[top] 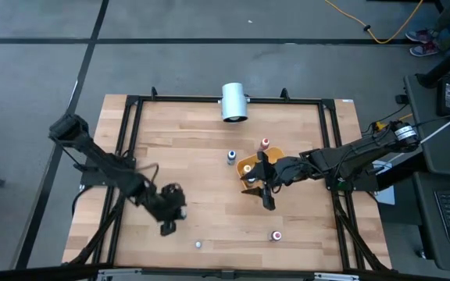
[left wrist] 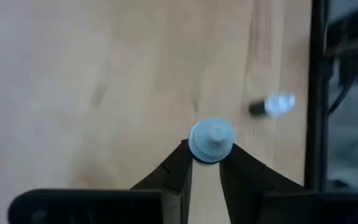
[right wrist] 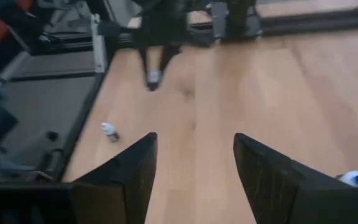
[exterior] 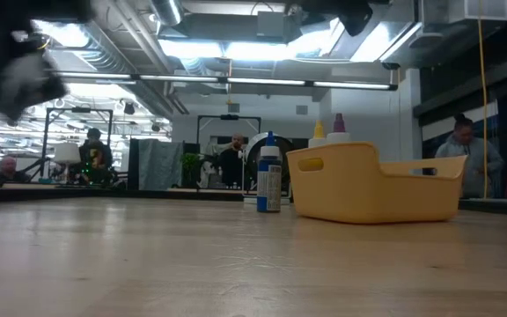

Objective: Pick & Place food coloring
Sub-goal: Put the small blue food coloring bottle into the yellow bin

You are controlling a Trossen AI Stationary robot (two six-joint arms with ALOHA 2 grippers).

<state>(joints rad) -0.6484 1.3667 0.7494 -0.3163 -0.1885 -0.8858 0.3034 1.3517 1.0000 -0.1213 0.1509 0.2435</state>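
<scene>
My left gripper (left wrist: 207, 157) is over the table's near left part (top: 169, 225), shut on a small food coloring bottle with a pale blue-white cap (left wrist: 211, 141). Another bottle (top: 198, 244) stands on the wood near the front edge, and a red one (top: 276, 235) stands farther right. A blue bottle (top: 231, 157) stands at the table's middle, next to the orange-yellow tray (top: 246, 166). More bottles (exterior: 337, 129) show behind the tray. My right gripper (right wrist: 194, 168) hovers open just in front of the tray (top: 266, 197), holding nothing. My left gripper pinches the bottle just under its cap (left wrist: 199, 154) between the two fingertips (left wrist: 180, 160), which slant down at it. The cap faces the wrist camera and hides the body. The bottle is lifted clear of the table.
A big white cylinder (top: 233, 102) lies at the far edge. A black frame (top: 131, 156) runs around the wooden top. People stand in the room beyond the table (exterior: 463, 150). Bare wood lies between the two grippers (top: 217, 203).
</scene>
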